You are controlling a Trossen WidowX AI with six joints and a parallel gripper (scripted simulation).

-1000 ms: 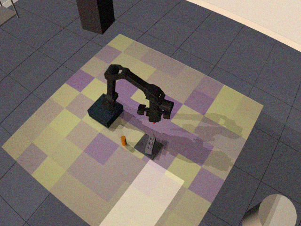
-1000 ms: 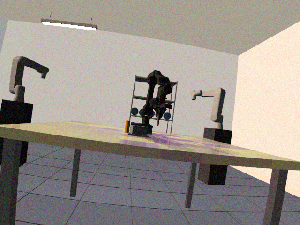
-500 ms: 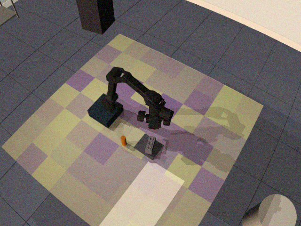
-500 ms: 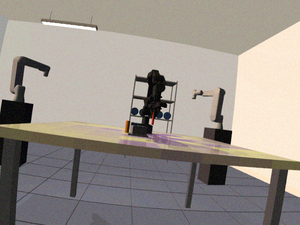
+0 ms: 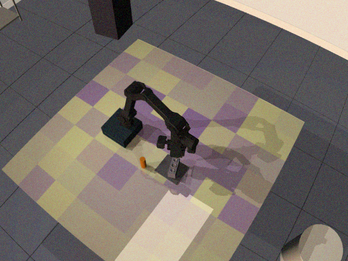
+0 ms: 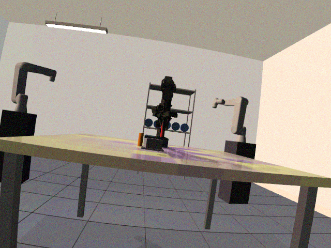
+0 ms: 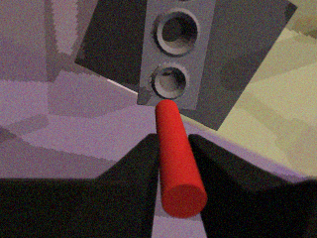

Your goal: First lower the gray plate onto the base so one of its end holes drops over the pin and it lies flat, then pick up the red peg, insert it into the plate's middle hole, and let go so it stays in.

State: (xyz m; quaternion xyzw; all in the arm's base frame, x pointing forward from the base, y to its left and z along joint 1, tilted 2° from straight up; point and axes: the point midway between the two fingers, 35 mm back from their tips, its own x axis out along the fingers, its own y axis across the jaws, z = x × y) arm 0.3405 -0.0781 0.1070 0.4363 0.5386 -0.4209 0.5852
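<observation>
The gray plate (image 5: 173, 174) (image 6: 153, 144) (image 7: 204, 55) lies on the dark square base (image 5: 161, 169) (image 7: 243, 45) and looks flat, with its holes facing up. I cannot tell whether either end hole holds the pin. My gripper (image 6: 162, 124) (image 7: 172, 143) is shut on the red peg (image 6: 161, 130) (image 7: 181, 171), which points down roughly upright. In the wrist view the peg's lower tip appears just short of the plate's near end hole. In the exterior view it appears slightly above the plate's top. The top view hides the peg behind the gripper.
An orange cylinder (image 5: 142, 162) (image 6: 140, 139) stands upright on the table beside the base, on the left in the top and exterior views. The arm's dark mounting block (image 5: 120, 130) stands behind it. Shadows of the arm fall across the patchwork table top (image 5: 118, 171).
</observation>
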